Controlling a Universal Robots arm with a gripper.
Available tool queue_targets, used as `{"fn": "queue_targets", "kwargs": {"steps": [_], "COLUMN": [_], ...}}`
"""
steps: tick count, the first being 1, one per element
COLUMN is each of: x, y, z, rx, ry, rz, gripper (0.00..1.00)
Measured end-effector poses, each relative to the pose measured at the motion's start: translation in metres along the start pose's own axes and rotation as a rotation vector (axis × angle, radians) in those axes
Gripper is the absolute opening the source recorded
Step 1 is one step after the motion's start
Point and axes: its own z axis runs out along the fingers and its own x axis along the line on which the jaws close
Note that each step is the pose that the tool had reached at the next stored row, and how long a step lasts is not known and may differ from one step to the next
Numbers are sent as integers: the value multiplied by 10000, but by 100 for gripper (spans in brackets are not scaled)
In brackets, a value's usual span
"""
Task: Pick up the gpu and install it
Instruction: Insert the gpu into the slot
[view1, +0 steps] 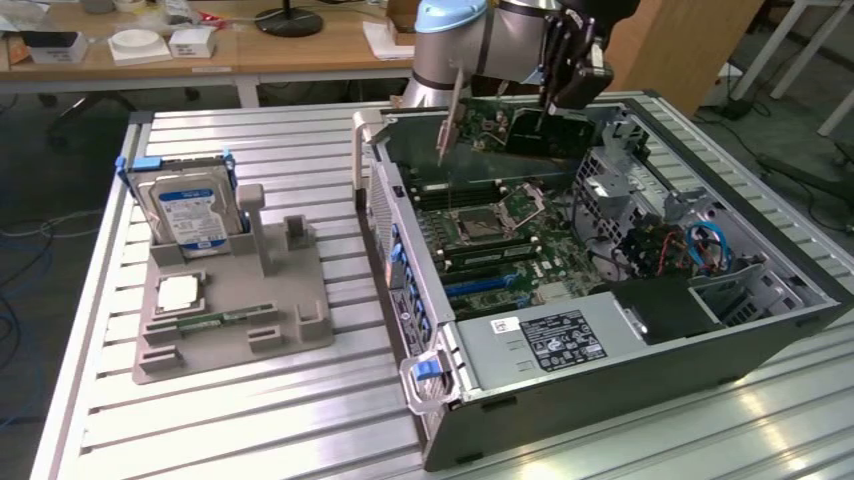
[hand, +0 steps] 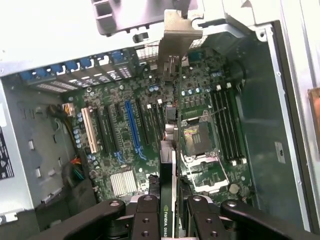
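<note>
One slatted table (view1: 267, 420) bears the open case (view1: 641, 385) under the gpu (view1: 534, 135), desks (view1: 307, 52) behind.

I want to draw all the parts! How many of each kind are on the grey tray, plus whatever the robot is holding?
hard drive: 1
chip: 1
memory stick: 1
gpu, held in the gripper: 1
Total: 4
</note>
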Motion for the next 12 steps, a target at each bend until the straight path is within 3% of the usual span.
{"fn": "queue_targets", "kwargs": {"steps": [12], "x": [0], "y": [-1], "z": [2], "rx": [-2], "ry": [43], "rz": [-1679], "gripper": [25]}}
